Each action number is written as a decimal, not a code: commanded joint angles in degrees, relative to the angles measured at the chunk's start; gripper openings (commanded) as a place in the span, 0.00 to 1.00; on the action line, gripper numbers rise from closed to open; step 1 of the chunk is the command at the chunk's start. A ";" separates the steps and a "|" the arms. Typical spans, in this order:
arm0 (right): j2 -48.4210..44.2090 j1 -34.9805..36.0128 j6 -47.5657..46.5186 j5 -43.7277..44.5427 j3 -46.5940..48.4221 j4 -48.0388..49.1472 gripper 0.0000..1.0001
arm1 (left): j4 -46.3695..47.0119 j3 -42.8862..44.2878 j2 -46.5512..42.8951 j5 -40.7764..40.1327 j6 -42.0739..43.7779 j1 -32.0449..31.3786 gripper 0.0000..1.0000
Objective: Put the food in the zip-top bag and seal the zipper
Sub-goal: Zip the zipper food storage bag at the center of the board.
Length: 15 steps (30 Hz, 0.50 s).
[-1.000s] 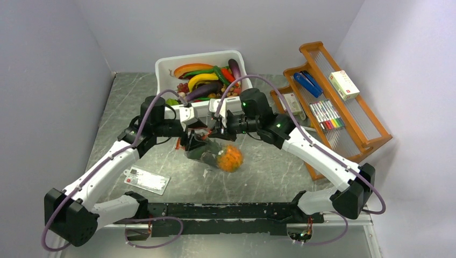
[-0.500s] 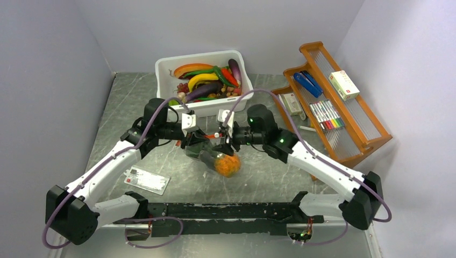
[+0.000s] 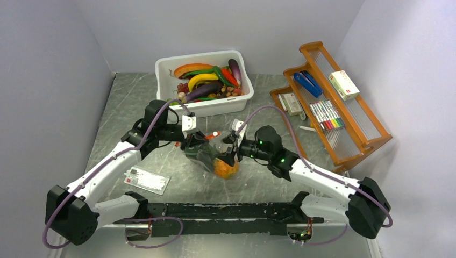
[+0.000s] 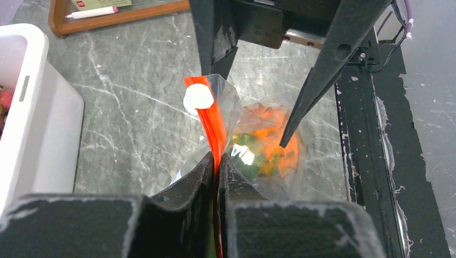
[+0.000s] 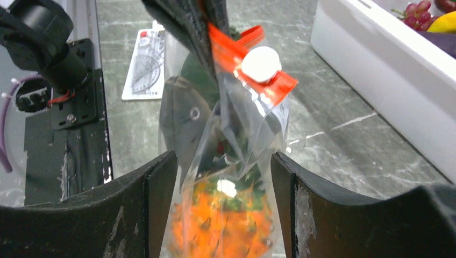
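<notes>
Above the middle of the grey marbled table (image 3: 123, 102), the left gripper (image 4: 216, 161) is clamped on the thin orange-red zipper strip (image 4: 207, 118), and the clear floppy zip-top bag (image 5: 253, 123) hangs below that grip. A round white tab (image 5: 261, 63) sits on the strip a little beyond the fingers. The right gripper (image 5: 223, 161) stands with its jaws apart, one finger on either side of the bag's body and neither pressing it. Inside the bag lies the orange toy pineapple (image 5: 220, 226) with some green above it, either its leafy crown or a separate piece. Whether the bag's bottom rests on the table cannot be told. The loading appears done and the step in hand is judged to be the sealing. How much of the mouth is already pressed closed is not visible. The next move likely calls for the right gripper to close on the strip beside the left fingers as the left lets go. Farther back, a white plastic tub (image 3: 161, 70) holds more toy fruits and vegetables (image 3: 204, 80). A flat white card (image 3: 146, 180) lies near the left arm, and a wooden rack (image 3: 371, 129) stands to the right.
</notes>
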 commanded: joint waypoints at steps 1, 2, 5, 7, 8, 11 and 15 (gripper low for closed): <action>3.69 -0.06 2.33 -1.14 2.16 10.89 0.64 | 2.09 -0.43 -1.16 0.92 1.46 -0.25 0.07; 5.03 -0.08 1.94 -2.27 3.77 10.46 0.61 | 2.08 -0.34 -1.15 0.93 1.49 -0.25 0.07; 7.35 -0.09 1.00 -2.58 5.51 10.23 0.28 | 2.06 -0.37 -1.23 0.90 1.47 -0.25 0.07; 7.22 -0.20 -0.24 -2.03 5.59 9.91 0.00 | 1.99 -0.32 -1.76 0.60 1.30 -0.25 0.07; 6.70 -0.24 -1.05 -2.00 5.43 9.42 0.00 | 1.81 -0.29 -2.02 0.37 1.28 -0.25 0.07; 4.01 -0.19 -6.67 -5.36 5.82 6.43 0.00 | 0.00 1.31 -2.97 -1.63 -0.19 -0.25 0.11; 1.11 -0.18 -15.62 -7.49 9.10 -2.13 0.00 | -5.84 6.15 -4.31 1.65 -0.19 -0.25 0.55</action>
